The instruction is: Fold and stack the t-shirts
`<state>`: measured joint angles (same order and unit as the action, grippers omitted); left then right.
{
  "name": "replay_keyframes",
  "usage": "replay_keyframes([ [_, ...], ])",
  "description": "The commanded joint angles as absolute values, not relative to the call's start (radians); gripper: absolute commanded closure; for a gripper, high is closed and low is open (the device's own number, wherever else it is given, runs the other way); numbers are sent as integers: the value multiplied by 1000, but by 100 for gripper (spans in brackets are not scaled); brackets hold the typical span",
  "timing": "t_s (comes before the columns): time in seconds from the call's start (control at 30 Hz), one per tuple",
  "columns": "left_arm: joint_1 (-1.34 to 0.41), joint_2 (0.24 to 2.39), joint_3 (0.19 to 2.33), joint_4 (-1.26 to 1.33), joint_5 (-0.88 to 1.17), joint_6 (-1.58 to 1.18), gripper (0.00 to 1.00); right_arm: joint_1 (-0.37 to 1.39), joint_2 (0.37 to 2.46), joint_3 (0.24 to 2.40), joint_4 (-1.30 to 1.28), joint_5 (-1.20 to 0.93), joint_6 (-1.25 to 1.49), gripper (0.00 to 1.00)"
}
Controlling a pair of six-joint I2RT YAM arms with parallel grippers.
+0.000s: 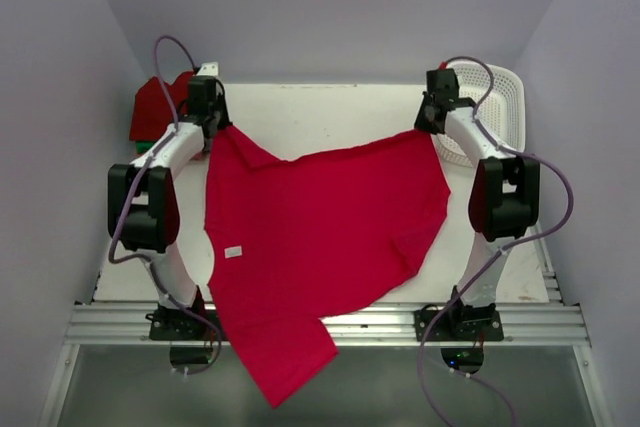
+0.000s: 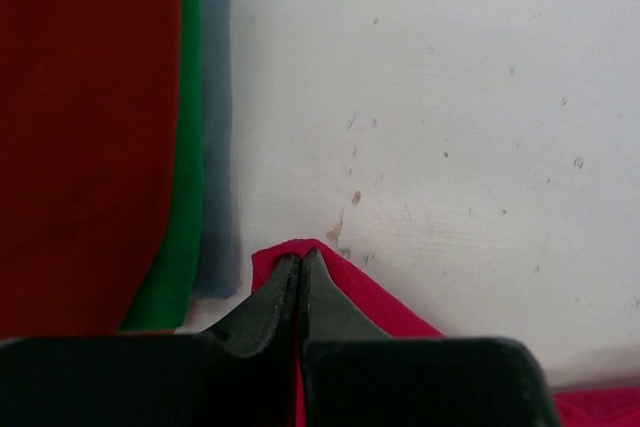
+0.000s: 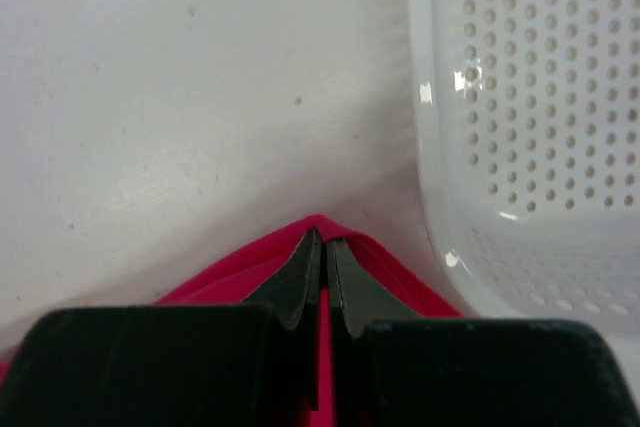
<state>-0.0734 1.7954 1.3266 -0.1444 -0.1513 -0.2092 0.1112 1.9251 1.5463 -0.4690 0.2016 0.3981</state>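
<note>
A crimson-pink t-shirt (image 1: 320, 227) is stretched over the table between both arms, one end hanging off the near edge. At the far left my left gripper (image 1: 213, 129) is shut on a corner of it; the left wrist view shows pink cloth (image 2: 400, 317) pinched at the gripper (image 2: 300, 259). My right gripper (image 1: 432, 125) is shut on the opposite corner at the far right, with cloth (image 3: 220, 272) pinched between the fingertips (image 3: 323, 239). A stack of folded t-shirts (image 1: 155, 107), dark red (image 2: 80, 127) over green (image 2: 180, 217) over grey-blue, lies just left of the left gripper.
A white perforated basket (image 1: 495, 107) stands at the far right corner, its wall (image 3: 520, 127) close beside my right gripper. White tabletop (image 1: 330, 112) shows beyond the shirt. A metal rail (image 1: 540, 325) runs along the near edge.
</note>
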Motion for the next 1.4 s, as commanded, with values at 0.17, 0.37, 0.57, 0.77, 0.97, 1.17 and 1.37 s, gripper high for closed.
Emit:
replay_keyframes([
  [0.17, -55, 2119, 1756, -130, -80, -186, 100, 103, 2216, 1981, -552, 377, 393, 100],
  [0.37, -54, 2298, 2011, -195, -35, -190, 100, 71, 2422, 2235, -721, 477, 472, 100],
  [0.57, -51, 2339, 2052, -190, -26, -181, 100, 37, 2390, 2169, -746, 622, 558, 100],
  [0.77, -29, 2367, 2043, -183, -5, -190, 100, 34, 2365, 2135, -712, 647, 560, 100],
  [0.97, -15, 2387, 2049, -155, 23, -199, 100, 35, 2388, 2172, -618, 506, 502, 100],
  [1.17, -12, 2378, 2022, -42, 101, -236, 100, 49, 2421, 2200, -516, 501, 495, 100],
  [1.37, -14, 2240, 1823, 233, 248, -308, 26, 90, 2280, 1970, -261, 532, 440, 61],
])
